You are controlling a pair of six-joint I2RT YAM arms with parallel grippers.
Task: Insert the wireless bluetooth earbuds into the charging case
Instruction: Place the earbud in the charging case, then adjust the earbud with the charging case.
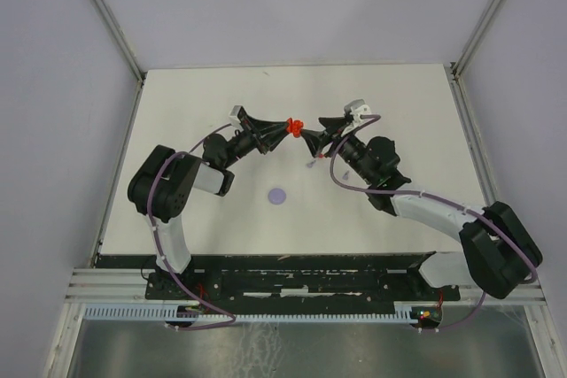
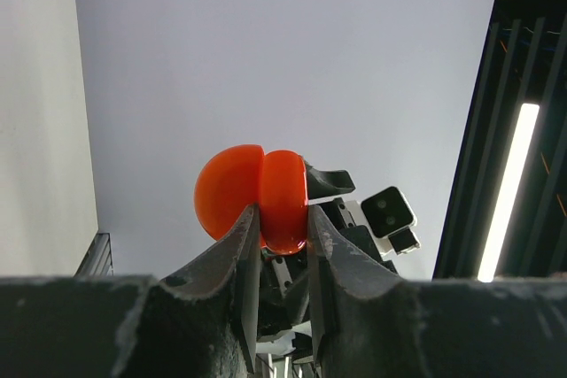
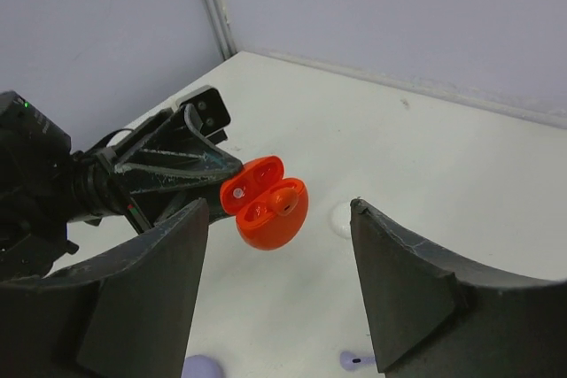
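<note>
Away from red case [image 3: 270, 214], on table [image 1: 407, 104]: purple disc [image 1: 279, 195], white disc [image 3: 341, 219], earbud [image 3: 354, 360].

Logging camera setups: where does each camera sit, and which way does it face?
Top: overhead behind the robot, looking down at the table; left arm and right arm show.
Left wrist: on the left pincer, shut on the red case, facing a wall.
Right wrist: on the open right pincer, looking down at the table.
All three share the case.

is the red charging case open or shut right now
Open. In the right wrist view the charging case has its lid hinged away from the base, showing the inside, while the left gripper pinches it.
</note>
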